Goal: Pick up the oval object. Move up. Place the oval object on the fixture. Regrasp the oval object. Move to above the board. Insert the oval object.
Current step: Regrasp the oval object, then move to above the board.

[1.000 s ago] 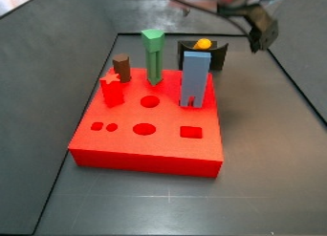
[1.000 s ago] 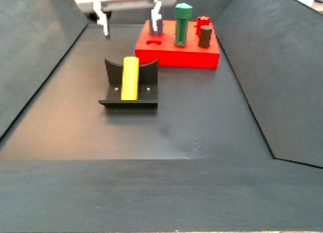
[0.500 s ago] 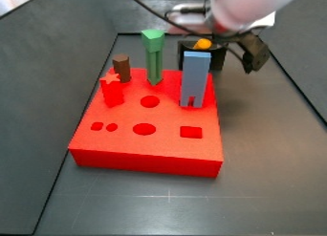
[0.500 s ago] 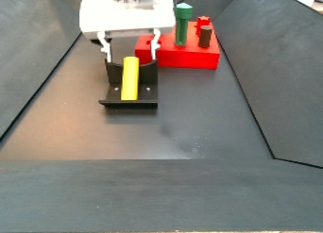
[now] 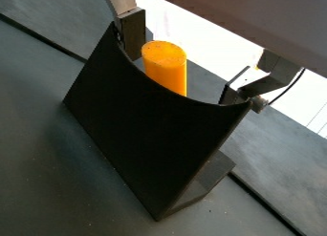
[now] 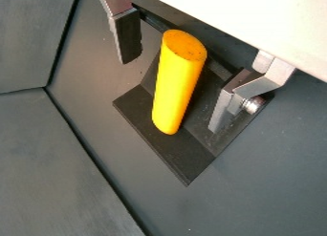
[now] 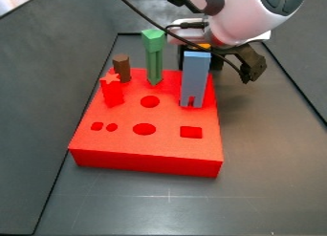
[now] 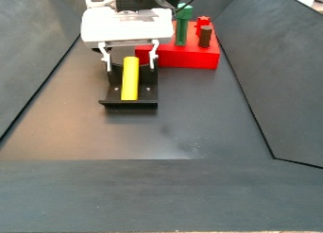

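Observation:
The oval object (image 8: 127, 76), a yellow-orange peg, lies lengthwise in the dark fixture (image 8: 127, 104). It also shows in both wrist views (image 5: 166, 70) (image 6: 177, 82), resting on the fixture (image 5: 134, 125) (image 6: 179, 156). My gripper (image 8: 127, 59) is low over the fixture's far end, open, with one finger on each side of the peg and a gap on both sides (image 5: 192, 60) (image 6: 174, 92). In a side view my gripper (image 7: 238, 64) hides the peg. The red board (image 7: 153, 135) lies beside the fixture.
On the board stand a tall green post (image 7: 153, 53), a blue post (image 7: 196, 77), a brown cylinder (image 7: 121, 66) and a red star piece (image 7: 111, 89). The board also shows beyond the fixture (image 8: 190, 58). Dark sloping walls enclose the floor.
My gripper has come down over the fixture, and its fingers now straddle the peg. The peg has not moved.

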### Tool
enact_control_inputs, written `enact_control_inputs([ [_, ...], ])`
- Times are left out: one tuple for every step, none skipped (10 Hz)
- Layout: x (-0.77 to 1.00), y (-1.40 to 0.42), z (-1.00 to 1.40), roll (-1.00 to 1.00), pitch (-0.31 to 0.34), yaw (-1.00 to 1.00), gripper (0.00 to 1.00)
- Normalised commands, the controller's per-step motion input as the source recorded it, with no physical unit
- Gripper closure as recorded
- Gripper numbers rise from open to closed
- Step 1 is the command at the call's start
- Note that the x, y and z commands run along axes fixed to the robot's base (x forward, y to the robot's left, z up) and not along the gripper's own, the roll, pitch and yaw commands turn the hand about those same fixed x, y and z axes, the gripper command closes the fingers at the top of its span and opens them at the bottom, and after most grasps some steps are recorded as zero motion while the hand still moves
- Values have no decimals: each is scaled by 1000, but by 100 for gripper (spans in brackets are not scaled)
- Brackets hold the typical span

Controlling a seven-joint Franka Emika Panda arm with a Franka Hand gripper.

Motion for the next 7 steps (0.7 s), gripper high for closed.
enact_control_inputs([
  [15, 0, -182, 50, 11, -20, 0],
  [15, 1, -181, 51, 11, -14, 0],
  [15, 1, -180, 51, 11, -11, 0],
  [0, 0, 0, 0, 0, 0, 100],
  [117, -211, 1000, 168, 2, -131, 100],
  [114, -211, 1000, 166, 8, -134, 100],
  [105, -194, 1000, 143, 47, -121, 100],
])
